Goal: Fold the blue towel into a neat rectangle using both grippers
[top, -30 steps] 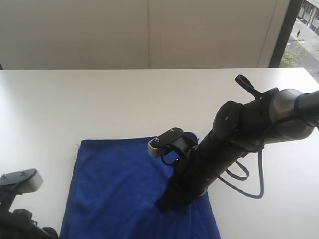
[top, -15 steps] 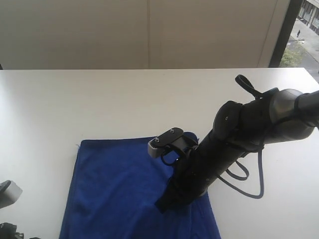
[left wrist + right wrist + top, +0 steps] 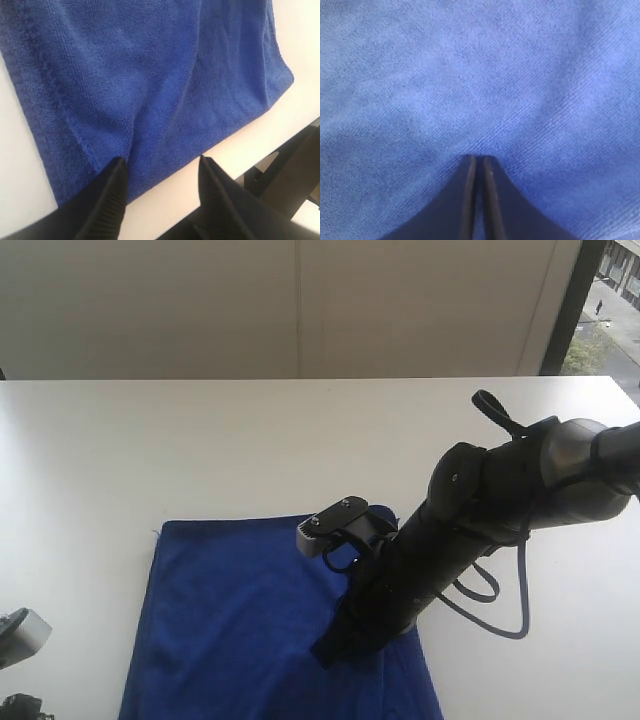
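White table (image 3: 150, 440) bears the blue towel (image 3: 240, 620), lengthwise toward the camera.

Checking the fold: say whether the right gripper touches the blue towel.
Cannot tell. Right wrist view: right gripper tips overlap blue towel, neither gap nor dent plain.

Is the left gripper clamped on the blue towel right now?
No, the left gripper stands open over the edge of the blue towel, jaws apart with nothing pinched.

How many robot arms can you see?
2. The right black robot arm leans down onto the deep blue microfibre towel, jaws shut. The left black robot arm peeks into the exterior view's bottom-left corner, mostly hidden, jaws open at the towel's edge.
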Tool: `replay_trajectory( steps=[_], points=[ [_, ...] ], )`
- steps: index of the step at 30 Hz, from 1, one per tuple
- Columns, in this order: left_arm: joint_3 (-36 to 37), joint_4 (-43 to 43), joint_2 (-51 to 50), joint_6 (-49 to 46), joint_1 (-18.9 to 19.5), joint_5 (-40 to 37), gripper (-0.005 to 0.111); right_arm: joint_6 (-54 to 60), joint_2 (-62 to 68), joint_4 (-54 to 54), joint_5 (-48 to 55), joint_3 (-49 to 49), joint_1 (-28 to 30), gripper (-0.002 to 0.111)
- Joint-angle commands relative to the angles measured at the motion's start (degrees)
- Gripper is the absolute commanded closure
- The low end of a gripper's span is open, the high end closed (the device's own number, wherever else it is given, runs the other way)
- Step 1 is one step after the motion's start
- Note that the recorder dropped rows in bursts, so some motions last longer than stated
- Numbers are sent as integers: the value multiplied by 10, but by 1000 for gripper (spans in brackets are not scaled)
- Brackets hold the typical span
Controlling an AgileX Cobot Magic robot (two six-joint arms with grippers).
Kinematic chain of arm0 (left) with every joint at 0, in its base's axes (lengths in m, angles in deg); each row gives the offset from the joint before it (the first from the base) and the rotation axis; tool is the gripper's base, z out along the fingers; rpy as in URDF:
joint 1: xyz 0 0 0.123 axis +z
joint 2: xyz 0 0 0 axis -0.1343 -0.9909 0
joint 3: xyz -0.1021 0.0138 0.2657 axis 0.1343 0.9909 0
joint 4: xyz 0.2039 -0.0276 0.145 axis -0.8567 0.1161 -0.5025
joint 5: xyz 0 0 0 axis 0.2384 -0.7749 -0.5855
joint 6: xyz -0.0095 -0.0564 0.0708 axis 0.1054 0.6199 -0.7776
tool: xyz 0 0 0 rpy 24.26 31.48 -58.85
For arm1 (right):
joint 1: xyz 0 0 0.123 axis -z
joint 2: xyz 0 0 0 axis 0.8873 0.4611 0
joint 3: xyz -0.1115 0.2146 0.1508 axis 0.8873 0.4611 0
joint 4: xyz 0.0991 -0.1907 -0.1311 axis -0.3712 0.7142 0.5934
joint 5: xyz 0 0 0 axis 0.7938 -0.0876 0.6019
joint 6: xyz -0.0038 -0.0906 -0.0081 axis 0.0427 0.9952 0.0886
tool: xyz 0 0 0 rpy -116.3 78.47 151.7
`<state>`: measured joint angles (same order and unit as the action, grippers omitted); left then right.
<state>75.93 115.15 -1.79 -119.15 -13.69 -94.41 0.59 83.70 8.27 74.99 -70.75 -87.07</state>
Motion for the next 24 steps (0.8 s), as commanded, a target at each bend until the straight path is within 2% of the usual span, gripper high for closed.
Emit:
replay_trajectory(
  steps=[1,9,19,24],
  points=[
    [5,1,-1,-7,3,3,49,7,25,14,-6,10,0,102],
    [27,-23,-12,-5,3,23,49,7,25,14,-6,10,0,102],
    [34,25,-15,-28,3,37,49,7,25,14,-8,10,0,102],
    [34,71,-18,-77,3,40,49,7,25,14,-8,10,0,102]
  ],
)
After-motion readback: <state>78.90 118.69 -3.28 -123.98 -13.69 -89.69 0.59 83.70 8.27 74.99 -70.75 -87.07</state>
